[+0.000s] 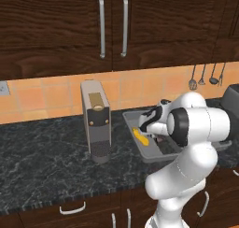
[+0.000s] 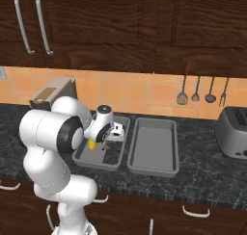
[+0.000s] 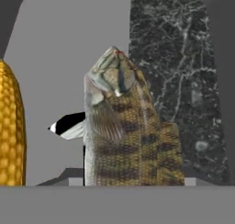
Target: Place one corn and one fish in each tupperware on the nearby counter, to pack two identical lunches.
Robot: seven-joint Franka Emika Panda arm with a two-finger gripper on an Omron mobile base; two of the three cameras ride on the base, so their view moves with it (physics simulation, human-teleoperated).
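In the left base view, the white arm bends over the black marbled surface (image 1: 42, 152), its wrist hanging above a grey tray (image 1: 151, 153) that sits just right of the tall grey coffee machine (image 1: 96, 120). A yellow corn cob (image 1: 140, 137) lies in that tray, near its left wall. The claw itself shows left of the big wrist joint here. A dark toaster (image 1: 231, 98) stands further right of the machine, at the frame's edge, with utensils (image 1: 204, 76) hanging on the tiled wall above.

In the right base view, the claw (image 2: 107, 143) points down into the tray nearest the coffee machine (image 2: 50, 97). The corn cob (image 2: 91, 144) shows as a yellow patch beside the wrist, inside that tray (image 2: 96, 163). A second tray (image 2: 152, 147) sits just beside the first, on the side away from the machine, and the toaster (image 2: 234, 131) stands further that way still. Whether the claw's jaws are spread or pinching cannot be told from here.

In the hand view, a fish (image 3: 124, 126), brown-speckled with a pale side, fills the middle, close to the camera, head pointing away. The corn cob (image 3: 11, 131) lies to its left on the grey tray floor (image 3: 55, 58). The black surface (image 3: 179, 81) shows over the right part of the tray floor. The fingertips are not visible, so I cannot tell if the fish is gripped.
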